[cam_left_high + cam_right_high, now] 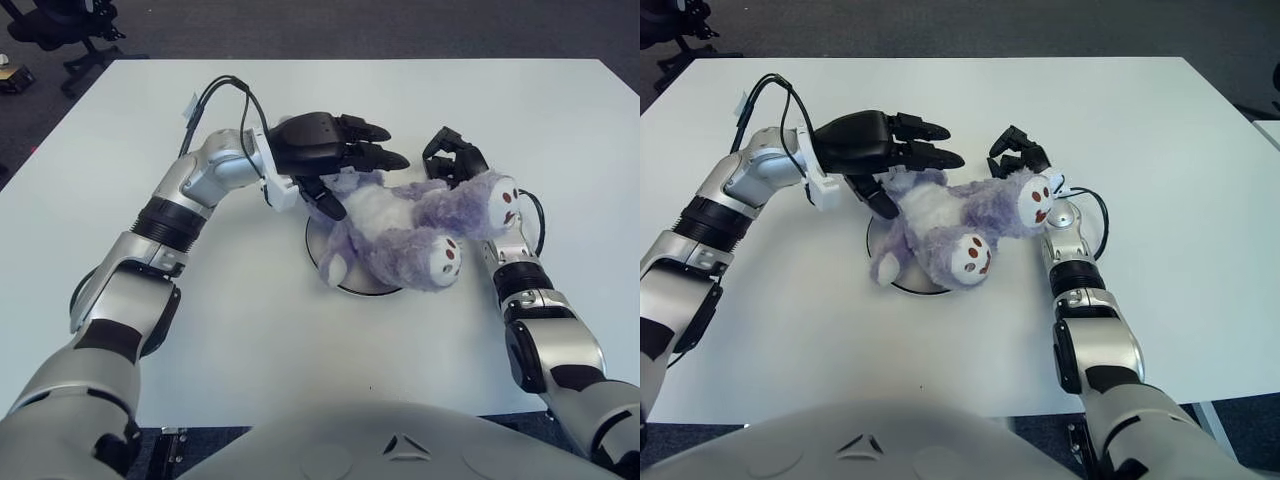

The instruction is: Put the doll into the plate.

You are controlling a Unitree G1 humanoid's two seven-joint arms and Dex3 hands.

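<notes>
Left hand open above doll lying over plate.

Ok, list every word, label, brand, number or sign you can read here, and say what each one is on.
None can be read.
A small white tag hangs on the cable by the left hand; any print on it is too small to tell.
The purple plush doll, the plate, the table and the right hand show no lettering; the doll's foot soles carry only small dark-red marks.
</notes>
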